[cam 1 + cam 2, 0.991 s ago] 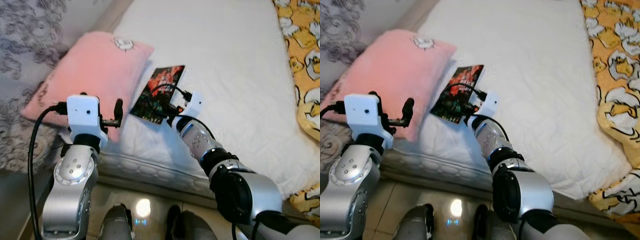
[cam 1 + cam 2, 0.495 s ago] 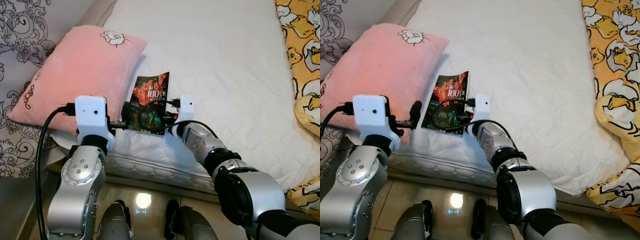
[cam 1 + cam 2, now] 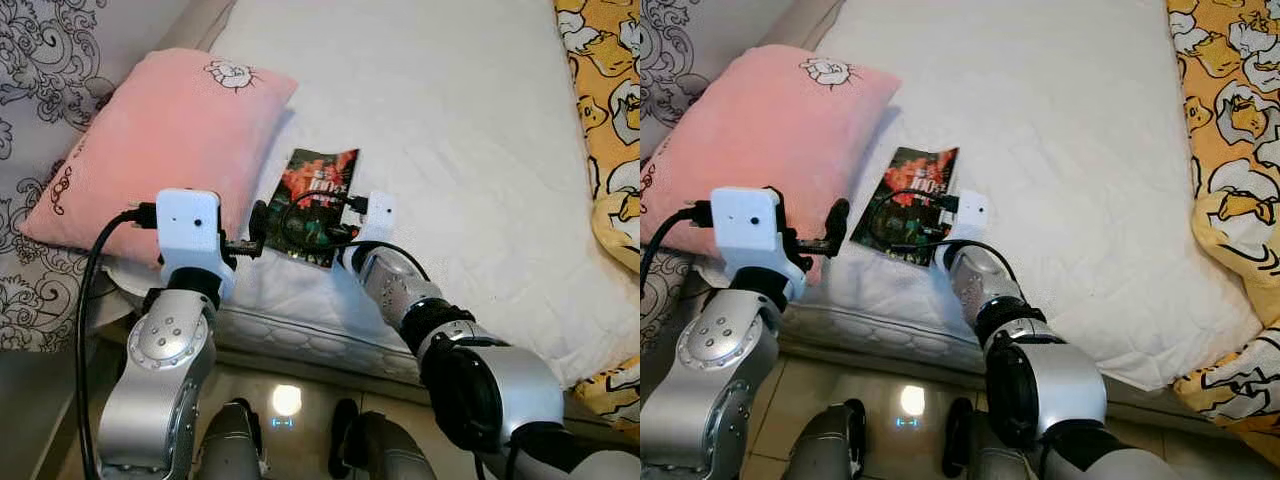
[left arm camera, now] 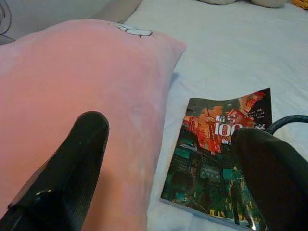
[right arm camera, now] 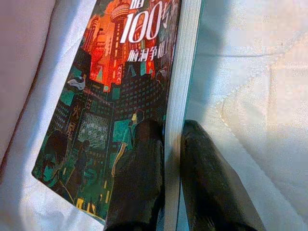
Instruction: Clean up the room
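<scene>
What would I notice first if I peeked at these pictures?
Probably the big pink pillow at the left end of the white bed, and the colourful book lying right beside it. The right gripper pinches the book's page edge, while the left gripper hovers open over pillow and book.

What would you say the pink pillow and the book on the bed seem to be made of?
Pink pillow: soft plush fabric, matte, with a fuzzy nap and embroidered motif.
Book: paper pages, a pale stacked edge, under a printed cover, probably glossy card. The right gripper is shut on it.
</scene>
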Motion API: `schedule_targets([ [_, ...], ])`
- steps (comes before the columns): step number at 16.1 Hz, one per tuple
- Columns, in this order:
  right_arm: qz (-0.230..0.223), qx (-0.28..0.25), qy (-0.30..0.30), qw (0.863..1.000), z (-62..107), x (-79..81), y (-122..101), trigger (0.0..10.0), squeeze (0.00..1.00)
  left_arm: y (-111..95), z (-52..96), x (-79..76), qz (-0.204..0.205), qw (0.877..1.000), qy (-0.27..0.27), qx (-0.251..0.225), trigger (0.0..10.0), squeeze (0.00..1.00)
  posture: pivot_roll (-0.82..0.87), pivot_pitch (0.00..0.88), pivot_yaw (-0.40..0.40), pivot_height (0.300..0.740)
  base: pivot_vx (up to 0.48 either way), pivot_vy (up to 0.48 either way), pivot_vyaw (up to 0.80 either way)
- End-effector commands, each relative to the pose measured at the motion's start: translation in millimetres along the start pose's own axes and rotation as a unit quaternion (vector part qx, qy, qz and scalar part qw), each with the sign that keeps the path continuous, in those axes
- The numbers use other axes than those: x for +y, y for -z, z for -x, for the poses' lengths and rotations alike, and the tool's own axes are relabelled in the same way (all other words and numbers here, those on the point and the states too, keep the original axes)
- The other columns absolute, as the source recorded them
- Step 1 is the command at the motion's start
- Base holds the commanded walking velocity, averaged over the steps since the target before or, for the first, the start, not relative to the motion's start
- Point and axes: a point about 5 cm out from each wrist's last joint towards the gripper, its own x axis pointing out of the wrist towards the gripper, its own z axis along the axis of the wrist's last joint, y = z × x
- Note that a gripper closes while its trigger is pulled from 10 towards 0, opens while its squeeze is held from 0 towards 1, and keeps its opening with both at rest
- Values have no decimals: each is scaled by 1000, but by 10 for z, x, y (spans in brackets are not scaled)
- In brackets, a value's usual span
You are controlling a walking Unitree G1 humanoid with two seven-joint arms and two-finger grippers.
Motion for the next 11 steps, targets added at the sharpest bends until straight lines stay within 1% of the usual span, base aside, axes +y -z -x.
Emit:
schedule_targets([
  [1,-2,4,6,1000,-3,20,31,10000,0,-4,-4,-49,2,1000,8,-2,10000,0,330,253,-95,740,0,0,0],
  [2,15,5,3,1000,-6,40,25,10000,0,-6,-8,-60,4,1000,8,-3,10000,0,332,253,-98,740,0,0,0],
  [3,44,6,-1,999,-9,52,8,10000,0,0,-6,-73,10,1000,7,0,10000,0,333,253,-101,740,0,0,0],
  [5,87,8,-7,996,-12,53,-30,10000,0,4,4,-90,16,1000,6,0,10000,0,329,252,-110,740,0,0,0],
  [7,102,5,-3,995,-13,28,-98,10000,0,15,-2,-98,19,1000,3,1,10000,0,324,248,-118,740,0,0,0],
  [10,108,3,1,994,-14,24,-104,10000,0,7,-12,-99,21,1000,4,-4,10000,0,321,243,-119,740,0,0,0],
  [11,102,3,10,995,-11,9,-95,10000,635,-3,-19,-114,19,1000,15,-12,10000,0,317,241,-122,740,0,0,0],
])
